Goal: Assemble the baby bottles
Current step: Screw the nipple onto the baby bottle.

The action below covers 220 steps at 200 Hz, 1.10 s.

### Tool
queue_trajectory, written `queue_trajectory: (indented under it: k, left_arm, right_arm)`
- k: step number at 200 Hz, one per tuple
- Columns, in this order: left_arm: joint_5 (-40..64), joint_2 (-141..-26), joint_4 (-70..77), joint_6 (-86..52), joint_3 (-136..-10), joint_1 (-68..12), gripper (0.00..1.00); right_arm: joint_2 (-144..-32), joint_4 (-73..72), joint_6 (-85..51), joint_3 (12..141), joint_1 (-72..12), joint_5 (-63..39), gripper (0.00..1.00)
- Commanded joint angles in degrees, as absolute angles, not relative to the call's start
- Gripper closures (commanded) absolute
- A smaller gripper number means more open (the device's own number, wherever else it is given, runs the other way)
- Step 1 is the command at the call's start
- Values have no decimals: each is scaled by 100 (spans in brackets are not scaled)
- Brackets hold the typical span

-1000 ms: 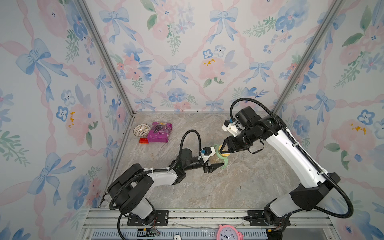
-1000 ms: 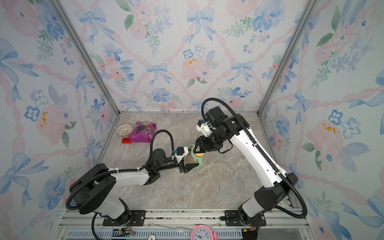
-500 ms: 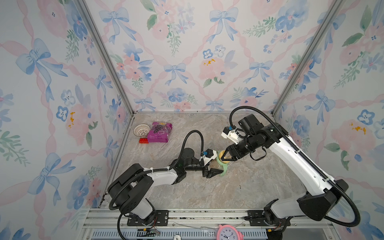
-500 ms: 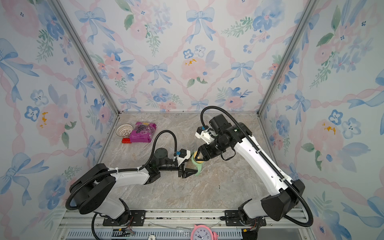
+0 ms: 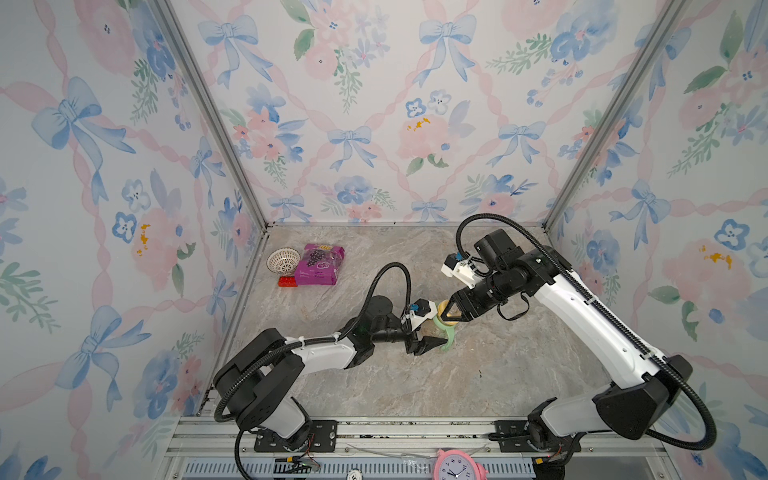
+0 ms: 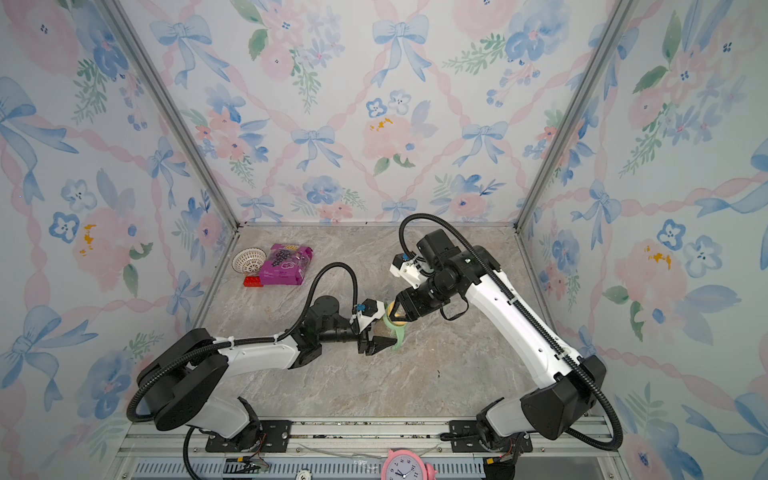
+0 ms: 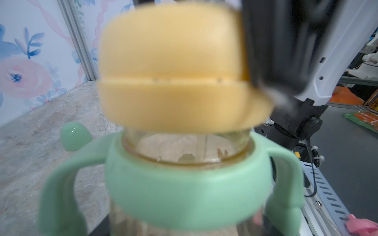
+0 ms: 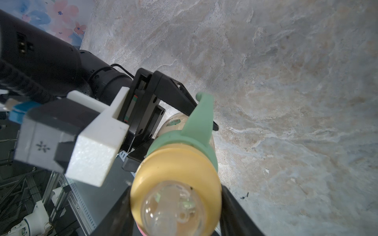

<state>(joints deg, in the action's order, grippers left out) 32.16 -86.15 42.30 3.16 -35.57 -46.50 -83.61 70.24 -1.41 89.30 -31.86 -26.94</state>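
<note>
In both top views the baby bottle stands mid-table between my two arms. Its clear amber jar body [image 7: 184, 151] wears the pale green two-handled ring [image 7: 184, 188] [image 5: 444, 332]. My left gripper [image 5: 430, 343] [image 8: 173, 122] is shut on the jar below the ring. My right gripper [image 5: 451, 312] [image 8: 176, 210] is shut on the yellow collar [image 8: 176, 169] [image 7: 173, 81] [image 6: 395, 312] with the clear nipple [image 8: 173, 204]. It holds the collar right on the jar's mouth, slightly tilted. The pale green dome cap [image 7: 74, 135] lies on the table beyond the bottle.
At the back left stand a white lattice basket [image 5: 283, 260], a purple snack packet [image 5: 319, 270] and a small red block [image 5: 287, 281]. A pink clock [image 5: 457, 469] sits on the front rail. The side walls close in the marbled table [image 5: 415, 382].
My right gripper has come down and forward with the yellow collar on the jar's mouth. The left gripper with the jar has shifted slightly toward the front.
</note>
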Motion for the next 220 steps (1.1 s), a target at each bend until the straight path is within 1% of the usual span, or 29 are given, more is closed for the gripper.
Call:
queue_trajectory:
  k: [1,25,37,78,123,130,142,152,164,173,183,220]
  left_arm:
    - [2459,-8174,5511,650,-3897,-4734,100]
    - [2189,-8139,5641,968,-3826,-4877,100]
    - [2122,-8139,5773,941,-3798,-4896,100]
    - [1917,-8081,5957,1077,-3753,-4988,100]
    - [1619,-8154,6057,1093,-3745,-5087,100]
    - [1617,-8162,6063,1097,-3744,-5091,100]
    - [1653,-8173,6059,1095,-3728,-5097,100]
    - [1668,-8182,6056,1058,-3688,-5096,100]
    - [1696,-8214,6057,1023,-3624,-5099,100]
    - [1717,-8243,6060,970,-3563,-5093,100]
    - [1727,-8291,6062,953,-3468,-5101,100]
    - [1715,-8454,6088,797,-3214,-5102,100]
  right_arm:
    - [-8644,7430,-564,8784,-3245,-2725,63]
    - [-8744,7198,-1047,8656,-3165,-2777,62]
    - [-8786,7056,-1302,8575,-3134,-2852,64]
    - [-8853,6659,-2167,8387,-3116,-2947,64]
    - [-8739,5906,-3489,7991,-3128,-3125,60]
    - [-8699,5827,-3693,7963,-3128,-3102,58]
    - [-8637,5772,-4009,7975,-3137,-3097,57]
    - [-8570,5758,-4176,8042,-3145,-3060,51]
    - [-8455,5721,-4331,8127,-3145,-3059,49]
    - [-8385,5775,-4374,8239,-3155,-3065,45]
    - [-8313,5856,-4365,8370,-3154,-3054,42]
    - [-7994,6328,-4154,8765,-3145,-2893,25]
